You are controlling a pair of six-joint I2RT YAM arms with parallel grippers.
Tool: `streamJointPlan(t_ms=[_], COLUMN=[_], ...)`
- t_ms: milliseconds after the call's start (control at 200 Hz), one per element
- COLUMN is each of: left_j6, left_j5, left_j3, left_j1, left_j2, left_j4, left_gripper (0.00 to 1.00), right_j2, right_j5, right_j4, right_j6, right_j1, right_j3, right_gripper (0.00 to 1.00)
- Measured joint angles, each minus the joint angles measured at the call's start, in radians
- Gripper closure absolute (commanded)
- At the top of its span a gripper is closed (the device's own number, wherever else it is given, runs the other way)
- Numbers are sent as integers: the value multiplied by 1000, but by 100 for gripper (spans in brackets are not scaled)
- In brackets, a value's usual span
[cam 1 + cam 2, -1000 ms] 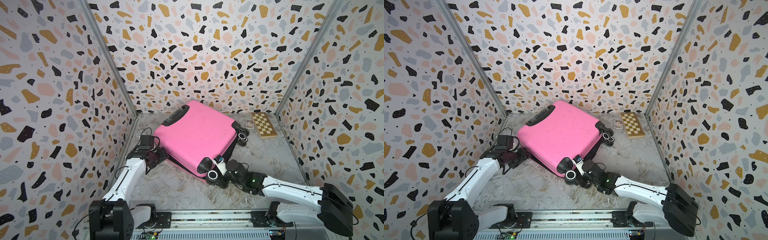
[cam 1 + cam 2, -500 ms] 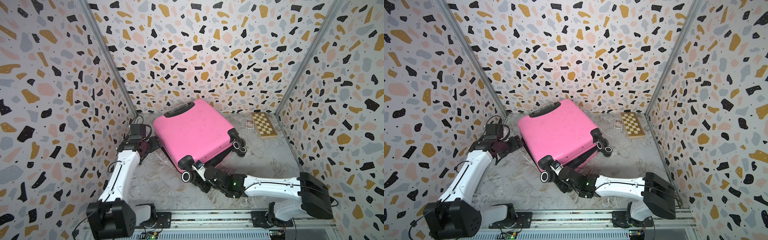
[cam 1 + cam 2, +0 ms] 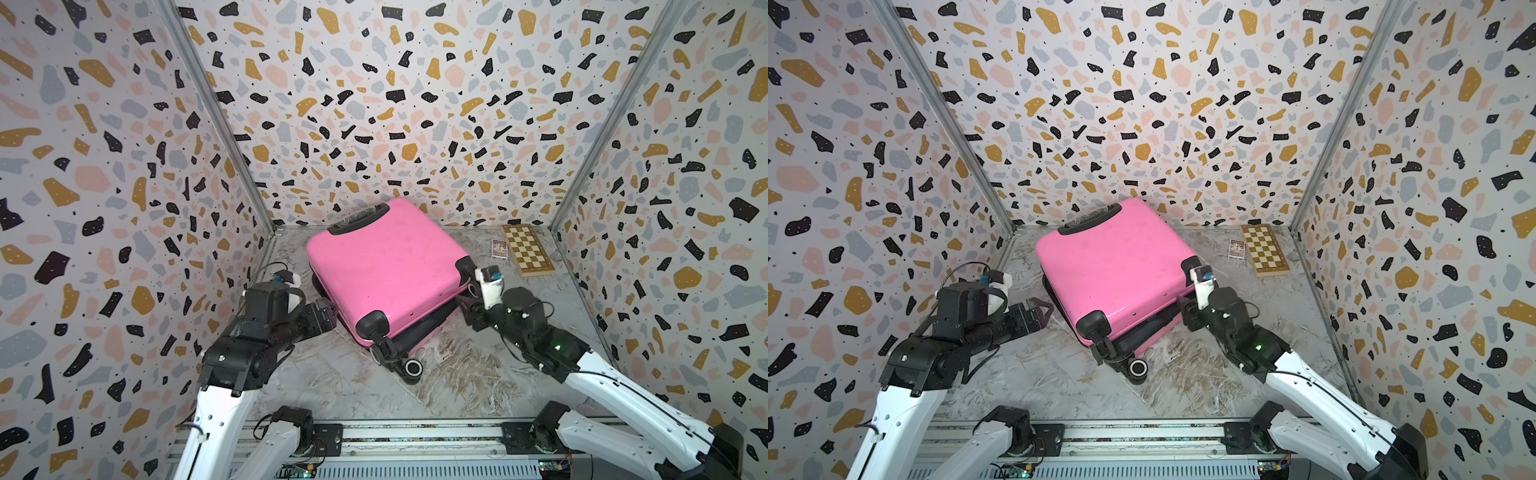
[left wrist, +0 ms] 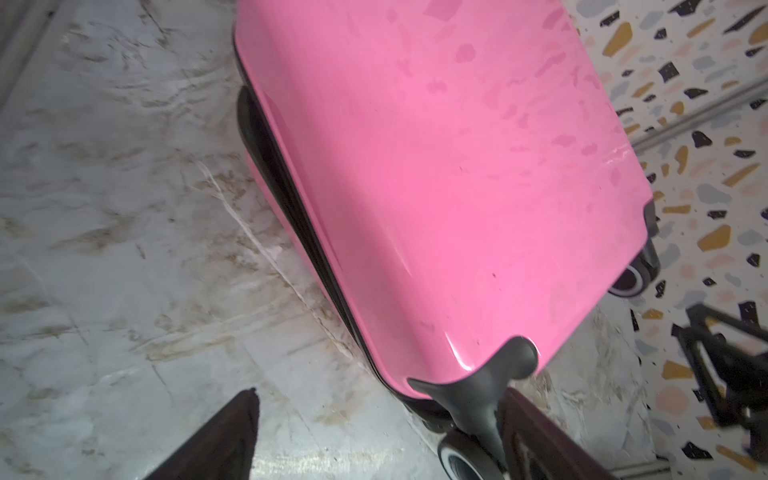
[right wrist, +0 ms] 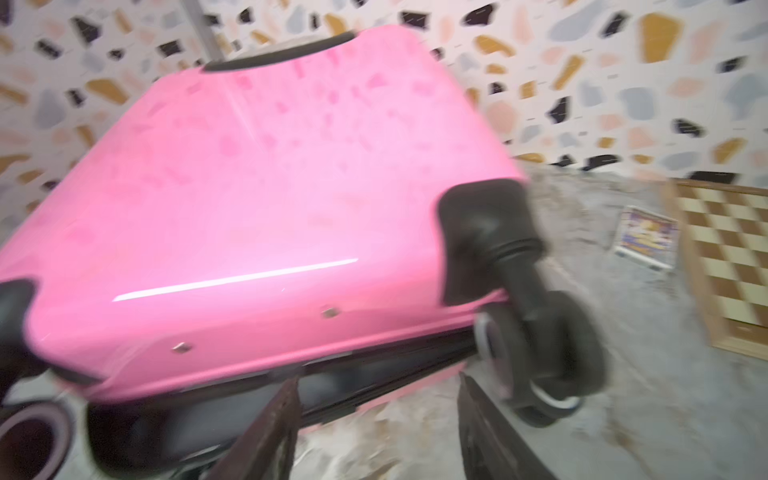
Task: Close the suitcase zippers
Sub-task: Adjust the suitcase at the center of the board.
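The left pincer (image 3: 1044, 308), spread and empty, sits just beside the suitcase (image 3: 386, 266), which lies mid-table with its zipper (image 4: 291, 199) band gaping. The right pincer (image 5: 374, 432), also spread and empty, faces the end with the wheels (image 3: 413, 367). A nudge there could slide the case and carry the seam out of reach.

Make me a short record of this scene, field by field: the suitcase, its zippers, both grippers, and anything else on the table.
suitcase: pink hard shell, lying on the table, handle toward the back wall, wheels toward the robot
zippers: black band along the seam; the shells gape at the wheel end, so not closed there
left gripper: open, beside the case near a wheel corner, holding nothing
right gripper: open, facing the gap at the wheel end, holding nothing
other items: chessboard and small card box, far right corner, apart from the case
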Motion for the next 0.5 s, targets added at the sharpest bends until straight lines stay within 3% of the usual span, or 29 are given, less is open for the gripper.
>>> streamJointPlan(t_ms=[140, 280, 370, 501], left_j6=[-58, -84, -97, -101], left_j5=[2, 3, 3, -22], left_j3=[-31, -54, -77, -87], left_j1=[-137, -209, -214, -215], left_j2=[31, 87, 115, 137], left_j4=[2, 25, 60, 98], left_gripper=[10, 10, 10, 9], right_j2=[80, 249, 362, 483], right_j5=[-118, -224, -266, -331], right_j4=[-25, -24, -21, -31], right_j6=[-64, -99, -111, -132], right_j1=[-270, -460, -507, -498], right_j3=[106, 215, 248, 254], right_gripper=[38, 40, 44, 48])
